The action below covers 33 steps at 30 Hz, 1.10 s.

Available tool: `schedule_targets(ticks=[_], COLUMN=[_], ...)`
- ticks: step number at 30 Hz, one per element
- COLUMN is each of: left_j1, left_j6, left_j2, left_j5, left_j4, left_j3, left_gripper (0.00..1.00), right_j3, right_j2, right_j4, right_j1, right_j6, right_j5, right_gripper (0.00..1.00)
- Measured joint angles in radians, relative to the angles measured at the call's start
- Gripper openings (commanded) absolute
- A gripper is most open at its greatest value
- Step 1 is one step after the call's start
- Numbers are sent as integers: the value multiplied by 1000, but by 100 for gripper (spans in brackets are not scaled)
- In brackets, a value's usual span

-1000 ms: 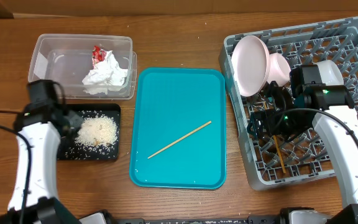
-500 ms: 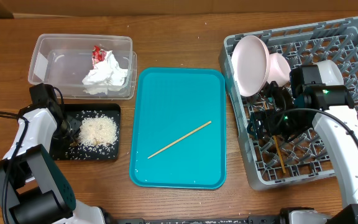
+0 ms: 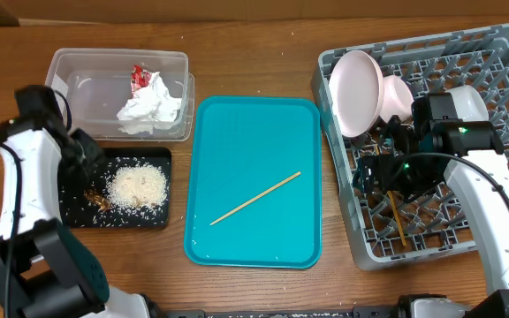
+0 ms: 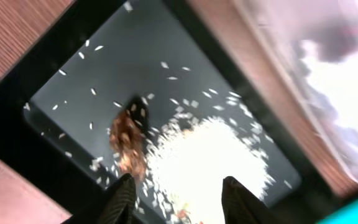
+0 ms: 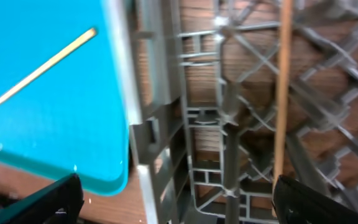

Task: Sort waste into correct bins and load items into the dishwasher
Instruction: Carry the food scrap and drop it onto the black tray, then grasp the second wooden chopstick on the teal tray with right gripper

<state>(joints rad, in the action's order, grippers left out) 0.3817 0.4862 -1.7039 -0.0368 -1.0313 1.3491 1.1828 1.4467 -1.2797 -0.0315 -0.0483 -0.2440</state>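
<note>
Counter: you have brown wood grain under everything.
Back left: your clear tub sits on it.
Front left: the black tray lies just in front of that tub.
Middle: your teal serving tray lies flat.
Right: the grey dish rack stands beside the teal tray.

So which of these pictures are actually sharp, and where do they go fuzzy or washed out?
Overhead view: crisp and evenly lit, with no harsh shadows. Left wrist view: smeared mainly at the right and the edges; the rice on the black tray is readable, but the clear tub at upper right washes out into white glare. Right wrist view: mildly soft, though the dish rack and the chopstick in it are recognisable.
</note>
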Motion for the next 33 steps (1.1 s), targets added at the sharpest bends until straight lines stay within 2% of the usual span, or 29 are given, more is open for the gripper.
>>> schedule_targets(ticks=[1,3,6,14,22,26,33], left_j1=[-11,-59,-124,-218,-227,-227,-227], left_j6=[-13,-43,-72,-79,-79,-79,-79], left_j2=[13,46,60,60,60,60,60], left_j5=[8,25,40,52,52,52,52], left_j4=[-32,-95,-203,-271,-271,-271,-270], left_j3=[25,43,46,40,36,36,36], left_gripper=[61,70,75,76,76,76,76], right_j3=[8,53,146,229,230,230,230], right_j2=[0,-1,-5,-6,261,380,554], right_j4=[-6,-18,-11,96,184,230,259], right_j1=[0,-2,-25,-249,-471,-507,-533], right_j6=[42,122,191,397,562,627,694], right_j5=[26,64,82,-2,-14,-13,-10], right_gripper=[97,96,96,93,90,83,82])
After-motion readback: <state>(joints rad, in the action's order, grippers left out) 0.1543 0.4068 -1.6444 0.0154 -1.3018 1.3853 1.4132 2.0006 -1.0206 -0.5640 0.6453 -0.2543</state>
